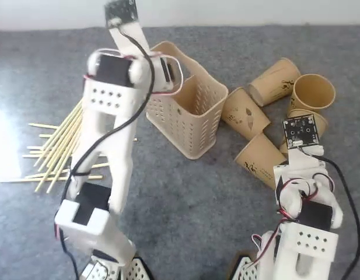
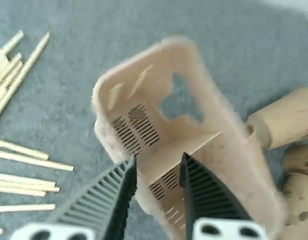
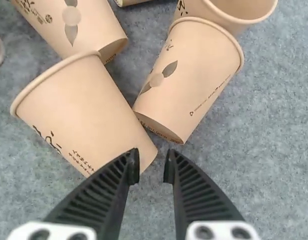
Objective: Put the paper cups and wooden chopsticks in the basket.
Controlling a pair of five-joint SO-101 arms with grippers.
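High view: basket (image 1: 194, 125) stands mid-table on the grey table (image 1: 185, 227). The left arm (image 1: 107, 134) stretches up to the basket's near-left rim, and its wrist hides the fingers here. The wooden chopsticks (image 1: 58, 146) lie loose in a fan left of that arm. The paper cups (image 1: 245, 114) are clustered right of the basket, most on their sides. The right arm (image 1: 305, 204) sits low at the right, its wrist over the nearest cups.

Left wrist view: left gripper (image 2: 157, 172) is partly open with nothing clamped. The slotted basket (image 2: 158, 100) wall fills the gap, but I cannot tell if the pads touch it. Chopsticks (image 2: 24, 165) lie off to one side, with a cup (image 2: 283, 120) beyond the basket.

Right wrist view: right gripper (image 3: 150, 165) has its jaws only narrowly parted and is empty. The tips are just beside the bases of two cups on their sides, the nearer cup (image 3: 79, 115) and the second cup (image 3: 193, 85), which touch each other. The second carries a dark leaf mark, and both carry small lines of print, too small to read.
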